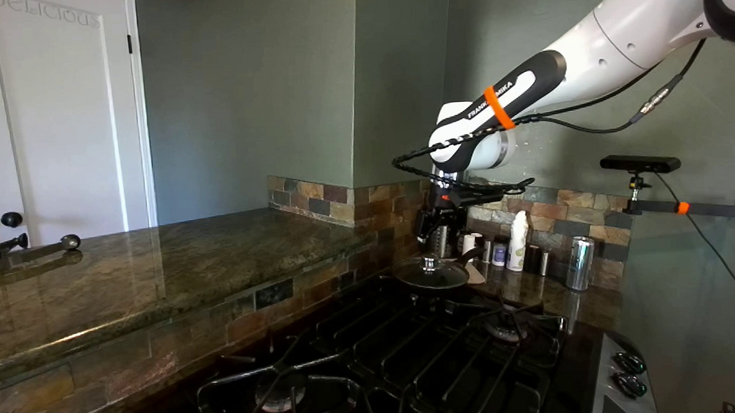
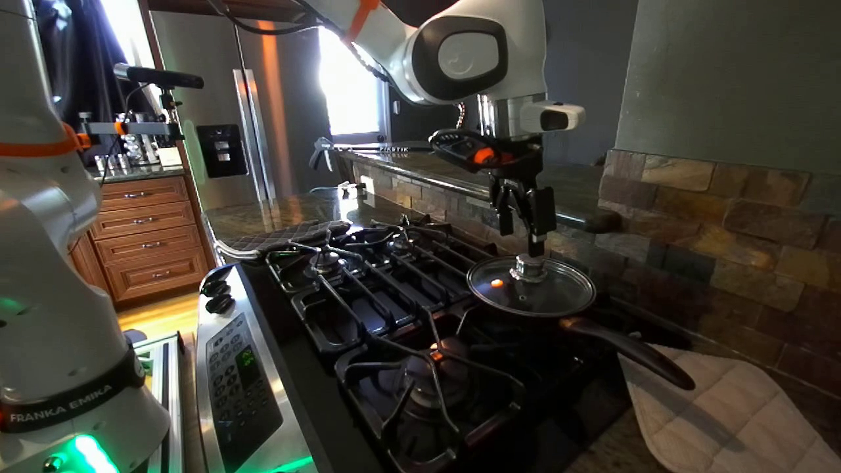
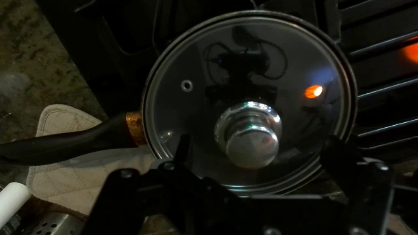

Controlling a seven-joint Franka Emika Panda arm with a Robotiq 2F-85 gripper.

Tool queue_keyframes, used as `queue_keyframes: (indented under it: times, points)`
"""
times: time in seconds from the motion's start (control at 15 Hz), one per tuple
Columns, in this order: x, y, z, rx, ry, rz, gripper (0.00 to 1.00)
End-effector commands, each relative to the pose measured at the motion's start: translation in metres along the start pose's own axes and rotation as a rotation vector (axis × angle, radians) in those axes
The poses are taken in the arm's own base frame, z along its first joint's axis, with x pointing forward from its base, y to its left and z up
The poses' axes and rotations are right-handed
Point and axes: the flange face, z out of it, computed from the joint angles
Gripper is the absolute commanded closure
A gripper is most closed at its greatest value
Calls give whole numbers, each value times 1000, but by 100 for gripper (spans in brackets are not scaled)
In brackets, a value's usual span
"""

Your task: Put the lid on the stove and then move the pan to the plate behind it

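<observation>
The pincer (image 3: 258, 141) gapes over the polished knob (image 3: 252, 147) of the round glass lid (image 3: 245, 93).

Quilted pad (image 2: 729, 420) on ctr (image 3: 49, 81); wht btl (image 1: 517, 243) nr tile wall (image 1: 566, 211).

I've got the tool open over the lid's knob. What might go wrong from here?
The shiny, rounded knob may slip as the tool closes. The lid sits on the pan, so sideways contact could shove both. The handle juts past the stove over a beige pad, so bumping it might swing the pan.
</observation>
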Motion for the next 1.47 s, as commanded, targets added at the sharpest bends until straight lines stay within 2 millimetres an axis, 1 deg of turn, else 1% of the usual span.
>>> queue_keyframes:
  times: [0.0, 0.27, 0.47, 0.87, 0.93, 1.0, 1.07, 1.13, 1.27, 1.33, 1.4]
  points:
    - [14, -8, 12, 2, -6, -6, 0]
    - [20, -12, 22, 8, -16, -8, 0]
    - [23, -12, 26, 11, -22, -5, 0]
    - [24, -12, 35, 20, -32, 1, 0]
    - [24, -12, 35, 21, -33, 1, 7]
    - [25, -11, 36, 20, -33, 0, 26]
    - [25, -11, 36, 18, -32, 0, 32]
    - [26, -11, 36, 18, -30, 0, 42]
    - [27, -9, 35, 17, -24, 2, 58]
    - [28, -8, 35, 15, -22, 6, 35]
    - [28, -7, 35, 14, -21, 8, 19]
